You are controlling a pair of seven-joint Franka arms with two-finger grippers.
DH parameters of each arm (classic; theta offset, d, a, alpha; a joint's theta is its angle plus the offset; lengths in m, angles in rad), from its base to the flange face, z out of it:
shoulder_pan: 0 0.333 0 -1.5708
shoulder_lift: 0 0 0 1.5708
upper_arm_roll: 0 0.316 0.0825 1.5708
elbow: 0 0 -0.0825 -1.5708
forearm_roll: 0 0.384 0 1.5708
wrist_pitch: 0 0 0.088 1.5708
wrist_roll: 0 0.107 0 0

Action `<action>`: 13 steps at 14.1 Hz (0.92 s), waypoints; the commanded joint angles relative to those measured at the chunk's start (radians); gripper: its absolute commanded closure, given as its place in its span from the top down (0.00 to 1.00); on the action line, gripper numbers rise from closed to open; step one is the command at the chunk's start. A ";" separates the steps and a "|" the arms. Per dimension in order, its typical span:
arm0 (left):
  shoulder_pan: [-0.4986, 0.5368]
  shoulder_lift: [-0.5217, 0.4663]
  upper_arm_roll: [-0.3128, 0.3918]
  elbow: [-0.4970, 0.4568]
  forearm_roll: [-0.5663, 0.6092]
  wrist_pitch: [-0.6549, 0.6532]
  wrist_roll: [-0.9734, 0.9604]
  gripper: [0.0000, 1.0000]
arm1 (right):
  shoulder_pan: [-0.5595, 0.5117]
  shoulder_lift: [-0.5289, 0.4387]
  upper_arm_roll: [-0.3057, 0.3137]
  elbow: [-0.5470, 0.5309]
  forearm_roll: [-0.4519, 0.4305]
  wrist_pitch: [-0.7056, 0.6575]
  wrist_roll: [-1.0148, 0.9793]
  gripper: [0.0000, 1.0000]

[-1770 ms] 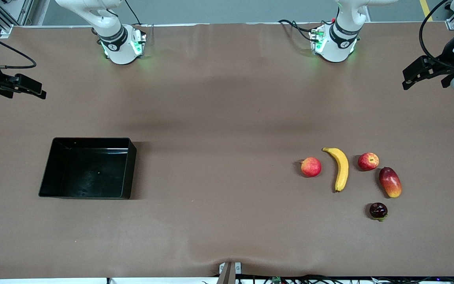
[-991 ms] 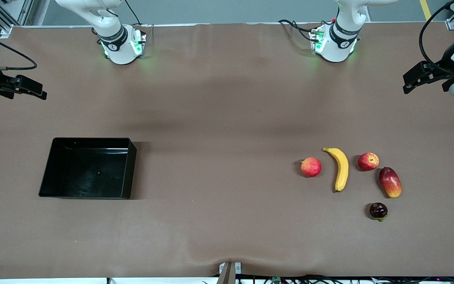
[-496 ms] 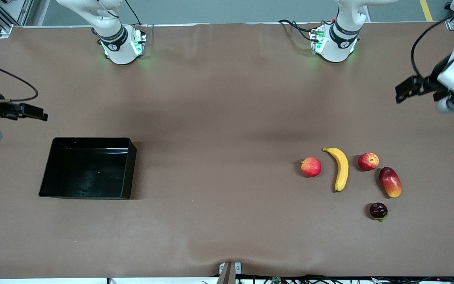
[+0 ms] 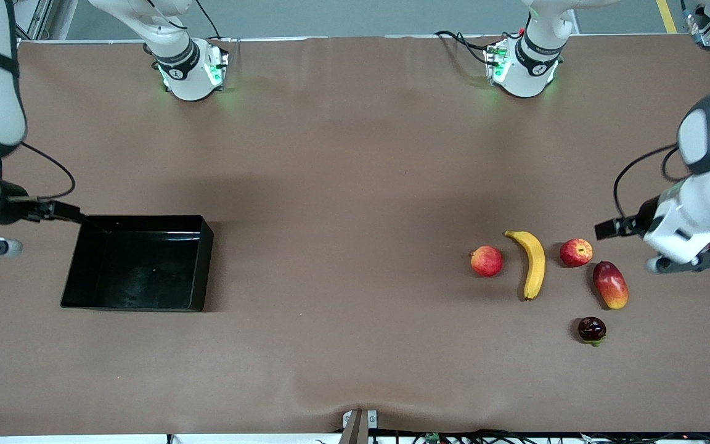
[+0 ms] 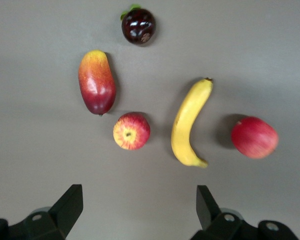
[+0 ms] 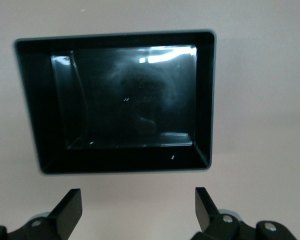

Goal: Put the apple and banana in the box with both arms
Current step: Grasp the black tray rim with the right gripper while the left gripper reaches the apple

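Nearest the camera sat a dark plum-like fruit (image 4: 591,329), then the mango-ish one (image 4: 610,284), with the banana (image 4: 533,264) and apple (image 4: 576,252) side by side on the desk (image 4: 342,185), both well apart from the empty box (image 4: 137,262). Left gripper (image 5: 137,205) hovered over the fruit, released and empty; right gripper (image 6: 137,207) hung spread above the box. I'd center on the apple, avoiding the pinkish lookalike (image 4: 486,260).

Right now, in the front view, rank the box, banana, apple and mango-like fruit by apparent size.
1. box
2. banana
3. mango-like fruit
4. apple

All lie on the table at similar depth, so the order holds.
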 commanded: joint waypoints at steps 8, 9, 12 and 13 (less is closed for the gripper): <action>0.087 0.155 -0.006 -0.052 0.007 0.133 -0.028 1.00 | -0.165 0.207 0.012 -0.054 -0.022 0.335 -0.231 1.00; 0.081 0.169 -0.006 -0.044 0.013 0.133 -0.030 1.00 | -0.167 0.212 0.012 -0.086 -0.022 0.382 -0.237 1.00; 0.088 0.204 -0.007 -0.014 0.000 0.134 -0.028 1.00 | -0.164 0.223 0.012 -0.177 -0.022 0.496 -0.237 1.00; 0.087 0.212 -0.007 -0.012 -0.008 0.143 -0.028 1.00 | -0.164 0.234 0.012 -0.188 -0.022 0.502 -0.237 1.00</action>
